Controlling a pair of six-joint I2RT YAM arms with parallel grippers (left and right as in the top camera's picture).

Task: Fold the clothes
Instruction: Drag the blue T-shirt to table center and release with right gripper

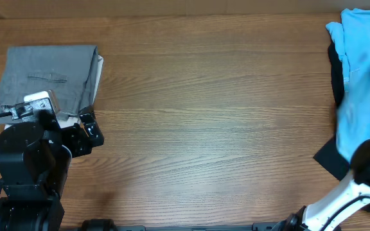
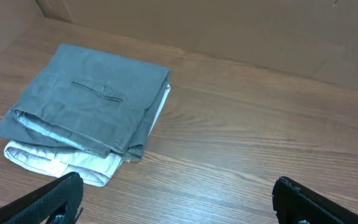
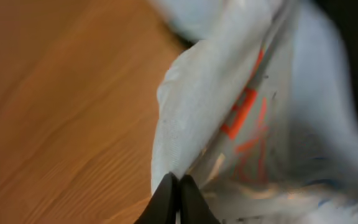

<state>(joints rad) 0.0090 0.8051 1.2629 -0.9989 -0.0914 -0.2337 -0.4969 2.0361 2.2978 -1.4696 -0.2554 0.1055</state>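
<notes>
The light blue short-sleeved T-shirt [image 1: 361,83] lies crumpled in a long heap at the right edge of the brown wood-grain table [image 1: 204,115], running from the table's far side towards its near side. Up close, red lettering shows on its folds, too blurred to read. The right gripper [image 3: 178,196] is clenched, its black fingertips pressed together on a lower edge of the shirt, well above the table's surface. A piece of black cloth [image 1: 331,157] pokes out from under the shirt at the same right edge of the table. At the table's left end sit folded grey trousers [image 2: 92,99], stacked on a folded white garment [image 2: 61,165] whose edge peeks out beneath. The left gripper [image 2: 178,183] hangs over the table just on the near side of that stack, jaws spread wide and holding nothing.
</notes>
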